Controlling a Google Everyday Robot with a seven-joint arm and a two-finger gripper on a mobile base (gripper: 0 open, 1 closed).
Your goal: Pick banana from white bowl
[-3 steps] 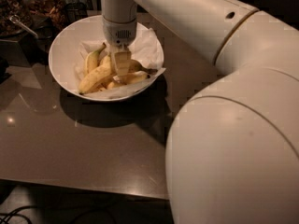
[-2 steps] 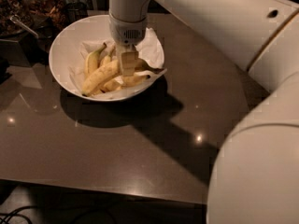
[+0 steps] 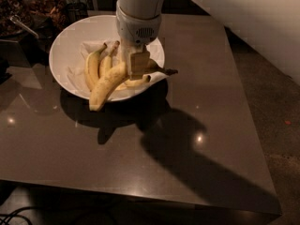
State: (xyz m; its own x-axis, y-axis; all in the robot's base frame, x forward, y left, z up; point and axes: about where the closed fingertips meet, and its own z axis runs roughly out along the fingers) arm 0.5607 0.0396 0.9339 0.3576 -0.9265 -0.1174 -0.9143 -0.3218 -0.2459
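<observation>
Gripping the banana [image 3: 108, 86] near its middle, the tool [image 3: 134, 71] hangs over the white bowl [image 3: 57, 60], which stands toward the far-left corner of the surface [image 3: 197, 153]. We read the tool as closed narrowly on the fruit. The banana slopes down to the left, its blunt end jutting past the bowl's near rim and its thin stem pointing toward the right edge.

The grip looks to sit toward the stem half, so we judge the longer, heavier end may swing down and twist the fruit between the fingers. A soft, freckled skin could also slip or bruise under pressure. The shorter bananas [image 3: 92, 67] lie just beside it in the bowl. A sideways pull could drag them, or the paper lining, along.

Dark containers [image 3: 37, 11] crowd the far-left corner, so we would not move that way. Straight up, and then toward the near edge or the right edge, we see broad bare surface and ample room.
</observation>
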